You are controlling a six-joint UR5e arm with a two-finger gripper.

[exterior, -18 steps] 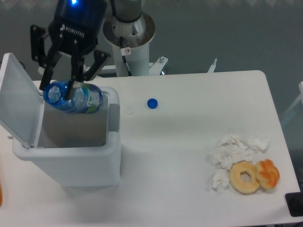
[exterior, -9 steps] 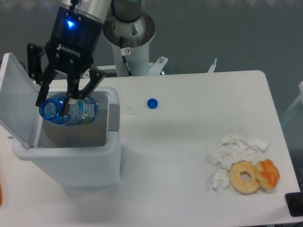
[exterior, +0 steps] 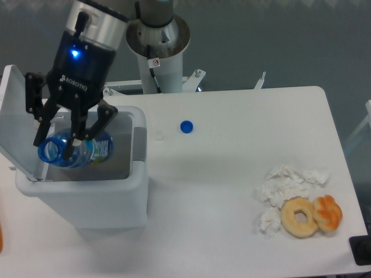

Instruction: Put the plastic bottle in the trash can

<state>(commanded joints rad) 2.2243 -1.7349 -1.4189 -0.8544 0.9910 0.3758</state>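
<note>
Gripper (exterior: pixel 66 136), clenched on bottle (exterior: pixel 75 152), has sunk lower into open bin (exterior: pixel 87 194) at frame's left, so release looks near.

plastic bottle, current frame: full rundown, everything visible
The plastic bottle is small, clear with a blue tint, with a green-and-white label and an open, capless blue-ringed neck facing the camera's lower left. It lies roughly on its side, held in the pincer, whose fingers close across its neck end. It hangs over the open mouth of the trash can, partly below the rim line, beside the raised lid.
</note>
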